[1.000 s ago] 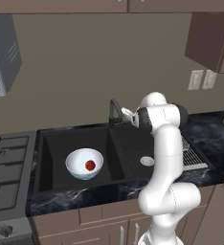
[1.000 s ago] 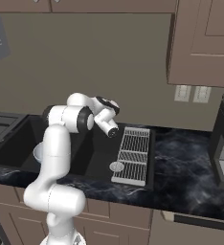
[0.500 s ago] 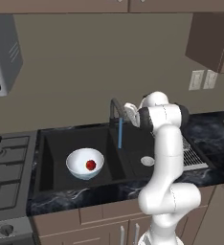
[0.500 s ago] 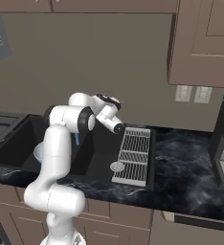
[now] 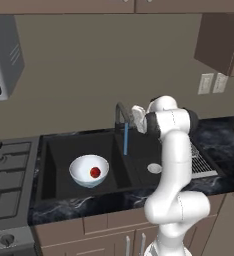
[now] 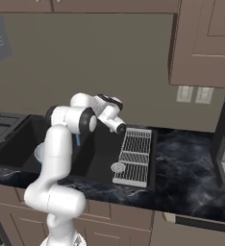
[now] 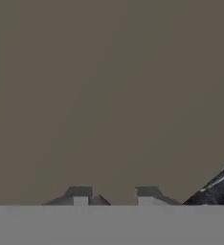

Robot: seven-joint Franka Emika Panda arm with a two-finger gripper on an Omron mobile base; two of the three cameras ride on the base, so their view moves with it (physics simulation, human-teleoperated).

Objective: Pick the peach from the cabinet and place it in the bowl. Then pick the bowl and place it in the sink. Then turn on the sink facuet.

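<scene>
Water (image 5: 125, 140) now runs from the faucet (image 5: 120, 113) as I hold my pincer (image 7: 113, 195) open, peach (image 5: 94, 172) in bowl (image 5: 89, 170) in sink (image 5: 59, 160).

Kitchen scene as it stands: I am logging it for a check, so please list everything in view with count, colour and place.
bowl: one, white, in the sink's left half.
peach: one, orange-red, inside the bowl.
sink: one, black, set in the counter.
faucet: one, dark, behind the sink.
water stream: one, blue, falling from the faucet into the sink.
drain: one, silver, right part of the sink.
drying rack: one, grey, right of the sink.
stove: one, grey, left of the sink.
wall outlets: two, beige, on the wall.
tool: one, dark tips, facing the wall, open on nothing.
</scene>
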